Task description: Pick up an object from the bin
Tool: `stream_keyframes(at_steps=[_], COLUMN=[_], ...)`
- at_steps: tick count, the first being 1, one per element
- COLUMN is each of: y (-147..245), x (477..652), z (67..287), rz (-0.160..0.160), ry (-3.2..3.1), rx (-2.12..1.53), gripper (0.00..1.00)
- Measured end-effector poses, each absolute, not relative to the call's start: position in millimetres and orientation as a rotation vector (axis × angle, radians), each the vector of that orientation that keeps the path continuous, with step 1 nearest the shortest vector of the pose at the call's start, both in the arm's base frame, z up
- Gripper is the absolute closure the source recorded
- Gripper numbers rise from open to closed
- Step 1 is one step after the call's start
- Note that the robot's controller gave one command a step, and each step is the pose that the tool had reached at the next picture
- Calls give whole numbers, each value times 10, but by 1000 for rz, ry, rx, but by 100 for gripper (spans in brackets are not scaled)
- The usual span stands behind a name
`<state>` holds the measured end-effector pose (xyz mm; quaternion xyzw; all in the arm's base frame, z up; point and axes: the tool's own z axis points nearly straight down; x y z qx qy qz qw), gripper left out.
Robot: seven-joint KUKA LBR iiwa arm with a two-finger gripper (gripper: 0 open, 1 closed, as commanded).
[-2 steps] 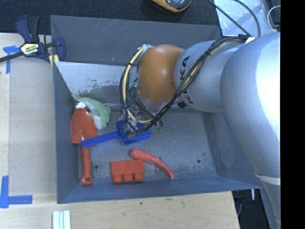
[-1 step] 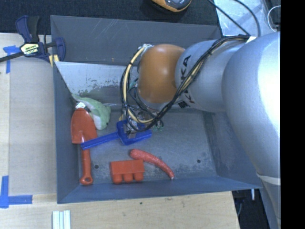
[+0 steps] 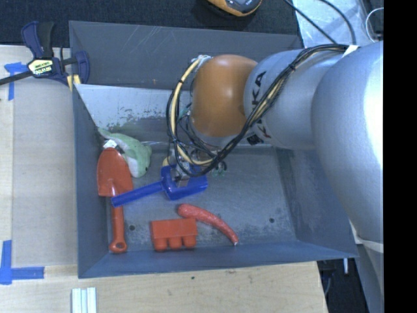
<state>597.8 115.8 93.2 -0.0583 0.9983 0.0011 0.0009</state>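
Observation:
My gripper [image 3: 178, 163] hangs low in the middle of the bin, below the arm's orange cover. It stands right over the blocky head of a blue toy tool [image 3: 186, 186], whose handle runs off to the lower left. Whether it touches that head I cannot tell. A red chili pepper [image 3: 208, 220] lies just in front of the tool. A pale green and white soft thing [image 3: 133, 152] lies to the gripper's left.
An orange-red toy shovel [image 3: 112, 175] lies along the left wall, its handle pointing toward the front. An orange-red block [image 3: 173, 234] sits near the front wall. The arm and its cables cover the bin's back right part.

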Motion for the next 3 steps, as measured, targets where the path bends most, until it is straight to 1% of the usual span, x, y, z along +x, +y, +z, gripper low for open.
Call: stream_keyframes(at_steps=[1,3], y=[1160,1160], x=[5988,5998], z=[1108,1288], rz=[4,5], ry=[3130,3126], rx=[-183,-182], gripper=[100,100])
